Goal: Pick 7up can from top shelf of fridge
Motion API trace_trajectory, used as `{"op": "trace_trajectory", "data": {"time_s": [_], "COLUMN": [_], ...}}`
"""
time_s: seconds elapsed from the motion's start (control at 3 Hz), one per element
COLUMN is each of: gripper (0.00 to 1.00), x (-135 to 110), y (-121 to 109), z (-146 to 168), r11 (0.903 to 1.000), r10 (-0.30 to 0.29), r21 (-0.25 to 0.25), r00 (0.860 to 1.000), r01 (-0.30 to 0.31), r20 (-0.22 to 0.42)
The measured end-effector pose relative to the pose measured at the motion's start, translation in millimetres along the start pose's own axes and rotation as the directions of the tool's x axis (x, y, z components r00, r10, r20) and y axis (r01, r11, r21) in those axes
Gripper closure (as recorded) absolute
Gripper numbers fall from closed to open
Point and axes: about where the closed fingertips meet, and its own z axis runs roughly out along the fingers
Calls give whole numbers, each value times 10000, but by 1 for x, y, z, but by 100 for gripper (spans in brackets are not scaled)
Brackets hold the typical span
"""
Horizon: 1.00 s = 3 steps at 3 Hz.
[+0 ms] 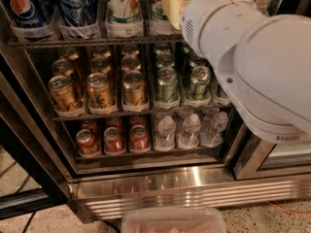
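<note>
By wire top shelf (73, 41), cream hand (171, 6)

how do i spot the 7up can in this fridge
In the fridge, look along the top shelf, the wire rack at the very top of the view. The 7up can stands right of the two blue pepsi cans and left of the gripper, which reaches in at the top. It is white with green lettering, unlike its blue neighbours.
</note>
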Motion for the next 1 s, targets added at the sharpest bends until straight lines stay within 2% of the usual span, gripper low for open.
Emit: {"op": "trace_trajectory", "data": {"time_s": [0.33,0.67,1.0], "gripper": [100,100,100], "x": [44,94,116], "y": [0,11,22], "z": [-39,-70,-88], "r11": [9990,9930,9769], "r10": [17,276,242], "r21": [-432,-1052,-1946], "r00": [9918,9706,9505], "r01": [-72,-542,-883], "r20": [-1278,-2390,-3097]}}
